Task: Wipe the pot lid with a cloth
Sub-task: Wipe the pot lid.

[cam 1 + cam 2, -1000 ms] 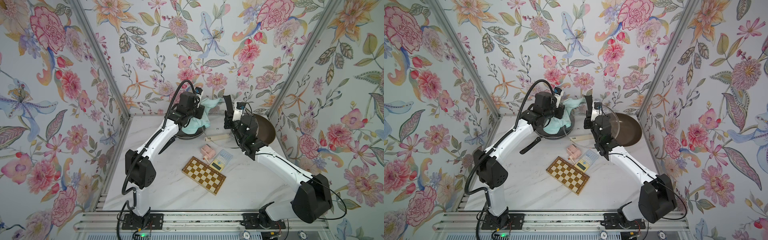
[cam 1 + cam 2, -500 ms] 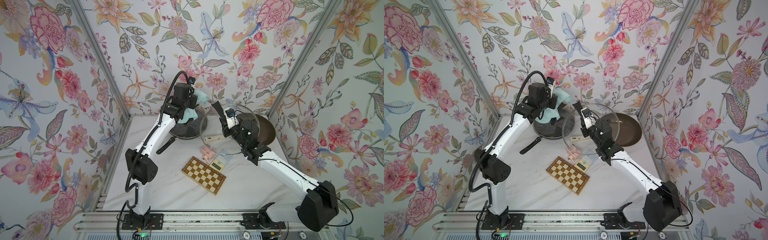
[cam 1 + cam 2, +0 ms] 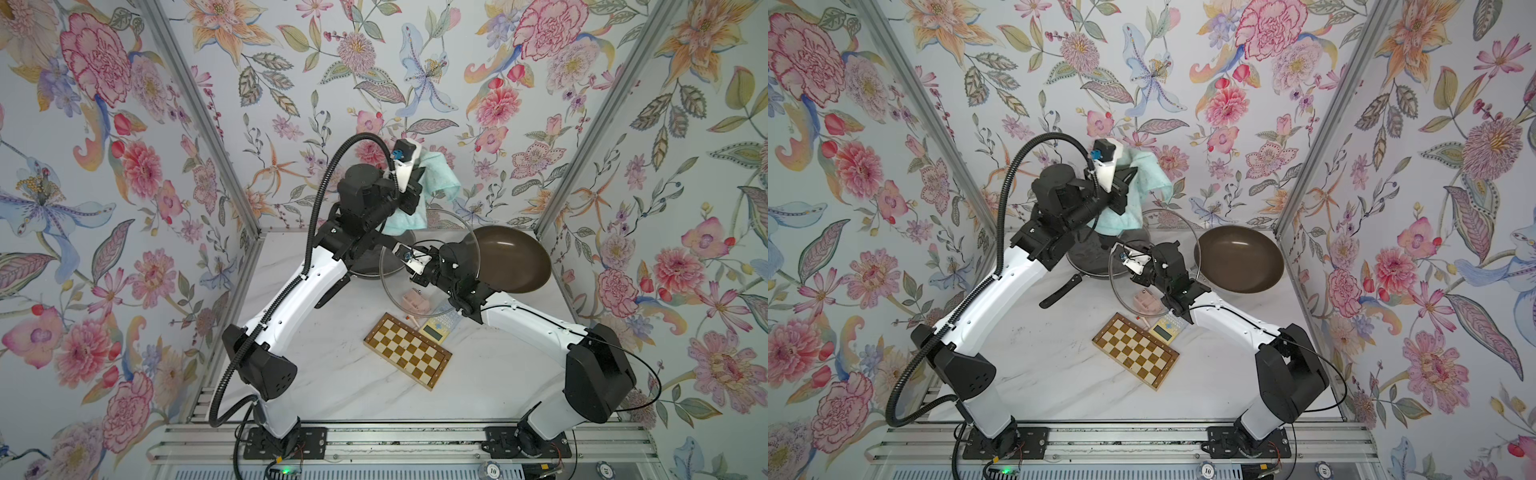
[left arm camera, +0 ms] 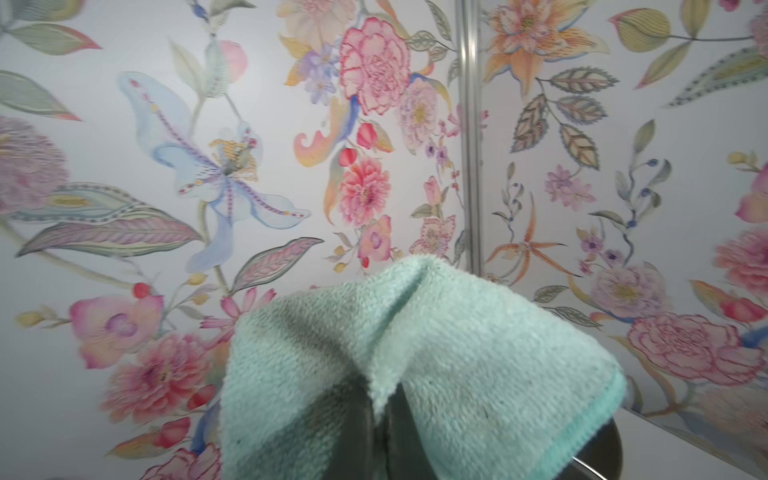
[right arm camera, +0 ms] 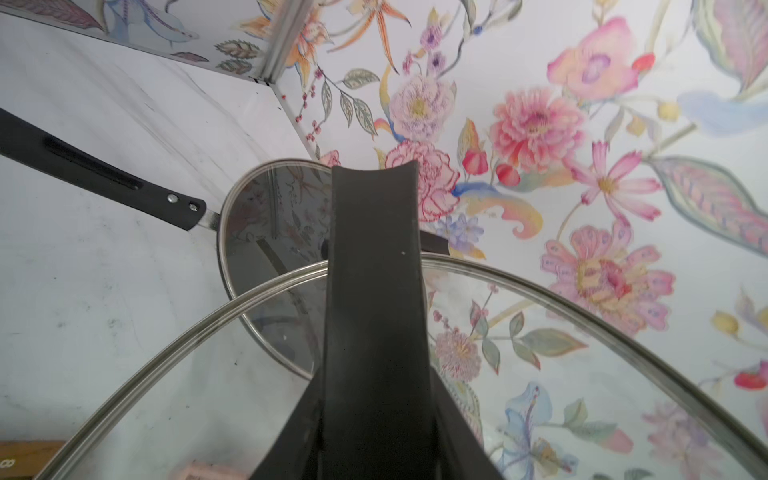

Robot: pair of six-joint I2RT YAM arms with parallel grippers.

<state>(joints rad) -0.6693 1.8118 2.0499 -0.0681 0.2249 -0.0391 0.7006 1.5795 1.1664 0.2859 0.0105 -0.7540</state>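
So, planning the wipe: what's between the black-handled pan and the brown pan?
The glass lid, held by the right gripper; both top views show it.

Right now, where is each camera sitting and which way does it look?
Top views: high at the front, looking down on the table; left arm and right arm show whole.
Left wrist: on the left arm, facing the wall; left tool pinching the cloth shows.
Right wrist: on the right arm, facing a back corner; right tool clamping the lid shows.
Shared: cloth and lid appear in both top views too.
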